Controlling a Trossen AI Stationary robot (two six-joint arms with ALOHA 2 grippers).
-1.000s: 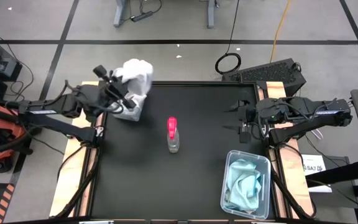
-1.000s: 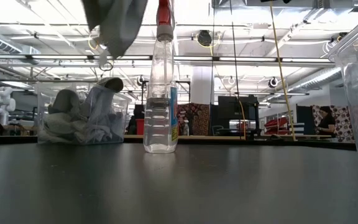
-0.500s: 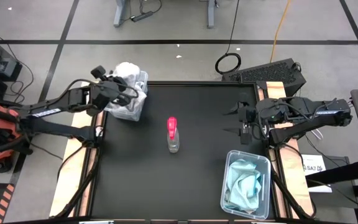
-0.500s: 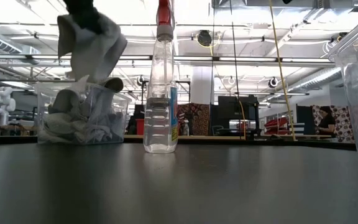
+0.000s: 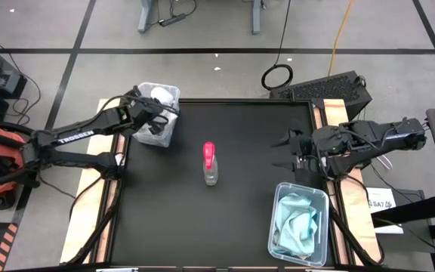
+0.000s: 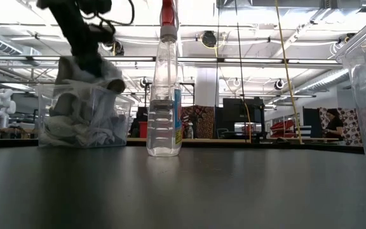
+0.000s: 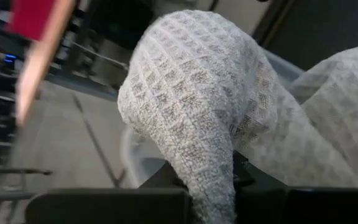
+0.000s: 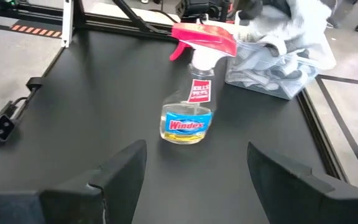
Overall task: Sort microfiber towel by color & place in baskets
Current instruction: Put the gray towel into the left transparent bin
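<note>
We see the left pincer (image 5: 151,115) lowered into the clear bin (image 5: 157,126) at the far left corner of the black desk (image 5: 232,219), its fingers pressed together on a pale grey-white towel (image 7: 197,106). In the left wrist view that waffle-textured towel drapes over the dark fingers, with more pale cloth beside it. From the low view, the bin (image 6: 84,117) is heaped with pale towels reaching its rim.

The right pincer (image 5: 289,151) hangs above the desk's right edge, fingers spread, touching nothing.

A second bin (image 5: 299,224) sits at the near right, holding light blue towels (image 5: 297,227). A spray bottle (image 5: 210,164) with a pink-red trigger stands upright mid-desk, well apart from both bins.
</note>
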